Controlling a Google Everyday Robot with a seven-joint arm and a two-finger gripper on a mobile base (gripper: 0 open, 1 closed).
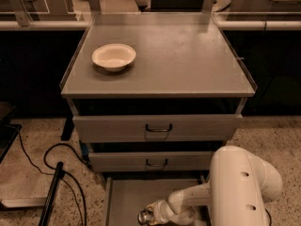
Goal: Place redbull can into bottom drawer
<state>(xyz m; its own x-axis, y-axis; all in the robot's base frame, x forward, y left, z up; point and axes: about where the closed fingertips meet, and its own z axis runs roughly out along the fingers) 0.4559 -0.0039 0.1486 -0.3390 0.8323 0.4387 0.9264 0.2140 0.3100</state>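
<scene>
The bottom drawer is pulled open at the foot of the grey cabinet, its flat floor showing. My white arm reaches down into it from the right. My gripper is low over the drawer floor near the frame's bottom edge. The redbull can shows as a small shiny round end at the gripper's tip, inside the drawer.
A white bowl sits on the cabinet top. Two upper drawers with dark handles are closed. Black cables and a dark bar lie on the speckled floor to the left. My arm's large white housing fills the lower right.
</scene>
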